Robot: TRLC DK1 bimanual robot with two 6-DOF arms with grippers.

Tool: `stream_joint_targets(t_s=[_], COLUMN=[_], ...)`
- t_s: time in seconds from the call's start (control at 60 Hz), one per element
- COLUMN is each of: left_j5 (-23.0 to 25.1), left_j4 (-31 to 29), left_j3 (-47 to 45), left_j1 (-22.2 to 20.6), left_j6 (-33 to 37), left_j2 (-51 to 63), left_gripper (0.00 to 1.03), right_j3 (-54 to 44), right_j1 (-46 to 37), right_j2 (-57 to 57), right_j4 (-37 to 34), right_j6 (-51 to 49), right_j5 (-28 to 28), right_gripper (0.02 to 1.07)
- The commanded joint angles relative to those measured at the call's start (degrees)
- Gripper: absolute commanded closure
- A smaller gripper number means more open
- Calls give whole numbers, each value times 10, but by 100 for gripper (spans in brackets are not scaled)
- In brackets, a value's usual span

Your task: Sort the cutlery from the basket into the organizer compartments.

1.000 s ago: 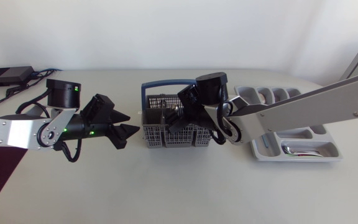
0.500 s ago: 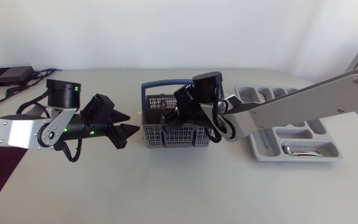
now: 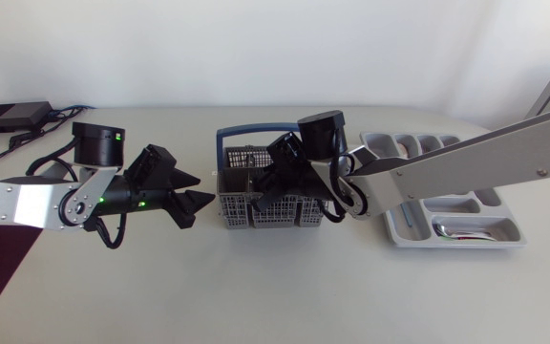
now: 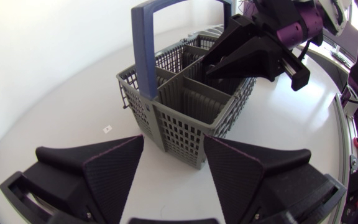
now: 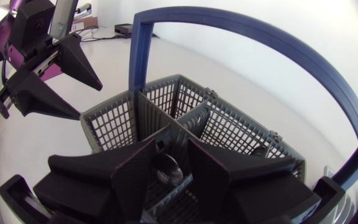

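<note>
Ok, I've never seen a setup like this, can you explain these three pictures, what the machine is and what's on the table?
This is a two-armed robot at a table, each arm ending in a black two-fingered gripper. One picture looks down from a fixed camera above; the other two come from cameras on each arm's wrist. In the middle stands a grey basket with a blue handle; to its right sits a grey organizer tray with some cutlery already in it. The left gripper rests open beside the basket, holding nothing. The right gripper reaches down into a basket compartment, where a shiny rounded piece, perhaps a spoon, shows. Whether it is gripped I cannot tell.
</note>
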Motion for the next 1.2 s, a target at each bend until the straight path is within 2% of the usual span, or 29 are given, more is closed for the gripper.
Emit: stream_joint_targets(t_s=[0.0,0.15,0.35,0.5,0.85,1.017,1.183], left_j5=[7,7,7,7,7,7,7], left_j4=[7,9,9,9,9,8,0], left_j3=[-12,-12,-13,-15,-19,-26,-34], left_j1=[6,6,7,10,10,7,3], left_j6=[-1,-1,-1,0,-1,-1,-1], left_j2=[9,12,10,10,3,-12,-31], left_gripper=[36,36,36,36,36,36,36], right_j3=[-15,-14,-1,10,45,108,154], right_j1=[5,4,5,10,51,67,68], right_j2=[-12,-6,-5,-8,-41,-39,-47], right_j4=[-13,-16,-40,-73,-148,-229,-289], right_j6=[-16,-20,-31,-38,-72,-90,-92], right_j5=[-4,-3,0,4,59,85,86], right_gripper=[71,71,85,102,102,102,102])
